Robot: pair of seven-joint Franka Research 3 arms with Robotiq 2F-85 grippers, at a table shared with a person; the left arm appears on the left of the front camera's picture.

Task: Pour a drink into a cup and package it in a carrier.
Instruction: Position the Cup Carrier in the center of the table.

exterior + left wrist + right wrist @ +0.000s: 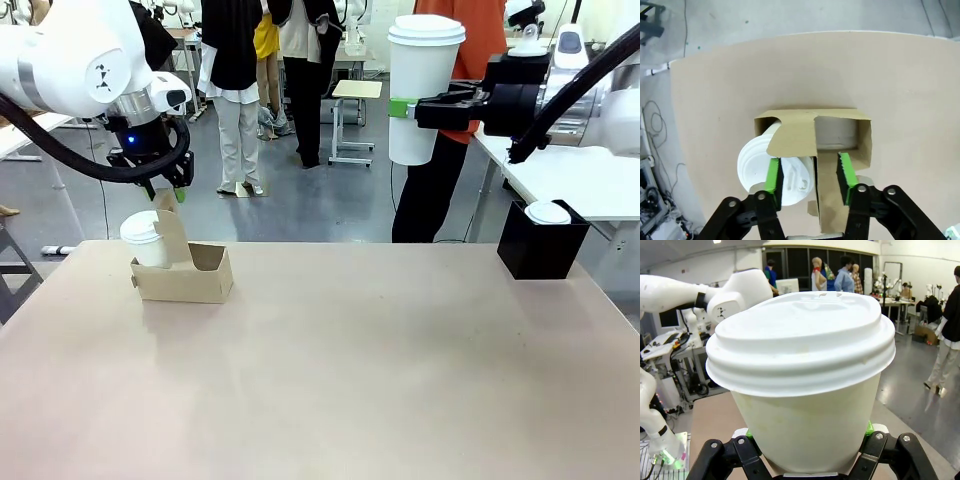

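bright even overhead light, soft shadows; wrist views bend at edges

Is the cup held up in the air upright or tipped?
Upright: the cup hangs level in the right claw, lid on top.

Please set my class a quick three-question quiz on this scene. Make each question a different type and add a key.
1. True or false: the right gripper holds a lidded white cup in the air above the table.
2. How many cups sit in the carrier? A: none. B: one. C: two.
3. Fill in: the left gripper is open, one finger on each side of the carrier's centre ____.
Key: 1 true; 2 B; 3 handle tab.
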